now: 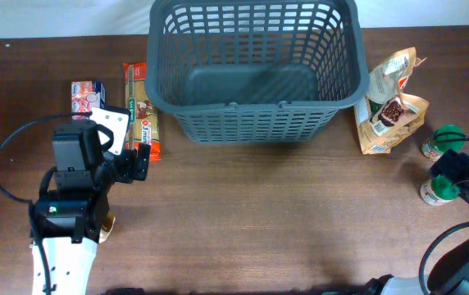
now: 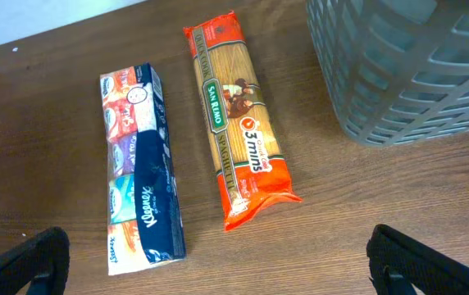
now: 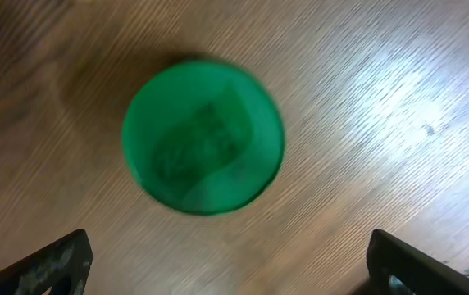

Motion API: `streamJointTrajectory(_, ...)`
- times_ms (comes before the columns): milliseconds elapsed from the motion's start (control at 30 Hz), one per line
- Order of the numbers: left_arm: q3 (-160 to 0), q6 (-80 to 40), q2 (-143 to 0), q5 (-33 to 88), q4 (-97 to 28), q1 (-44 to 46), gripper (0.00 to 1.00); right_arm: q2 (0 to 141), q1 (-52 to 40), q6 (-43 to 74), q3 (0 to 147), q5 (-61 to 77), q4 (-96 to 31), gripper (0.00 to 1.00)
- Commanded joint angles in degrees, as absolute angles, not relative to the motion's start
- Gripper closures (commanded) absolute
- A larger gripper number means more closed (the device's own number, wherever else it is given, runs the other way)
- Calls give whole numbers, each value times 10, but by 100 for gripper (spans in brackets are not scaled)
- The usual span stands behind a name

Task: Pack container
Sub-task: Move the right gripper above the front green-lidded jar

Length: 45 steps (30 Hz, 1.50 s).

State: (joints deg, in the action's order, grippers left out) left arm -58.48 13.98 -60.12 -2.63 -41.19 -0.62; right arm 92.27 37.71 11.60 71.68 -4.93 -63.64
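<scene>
Right gripper [image 3: 234,266] parted over round green lid [image 3: 202,136] | container [image 1: 255,124] slotted plastic

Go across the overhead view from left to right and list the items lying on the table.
Kleenex tissue pack → spaghetti packet → grey basket → brown snack bags → green-lidded jars, one nearer than the other.
</scene>
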Motion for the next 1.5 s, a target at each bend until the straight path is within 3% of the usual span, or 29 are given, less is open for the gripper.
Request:
streamJointTrajectory(0,-591,147,-603,-33,-413,-9,1,925,376,109,713,-97,-632,1)
streamJointTrajectory(433,-591,147,-603,-33,-413,-9,1,926,376,75,713,-27,-601,1)
streamJointTrajectory(1467,-591,147,-603,-33,-413,-9,1,1008,376,60,712,-32,-544,1)
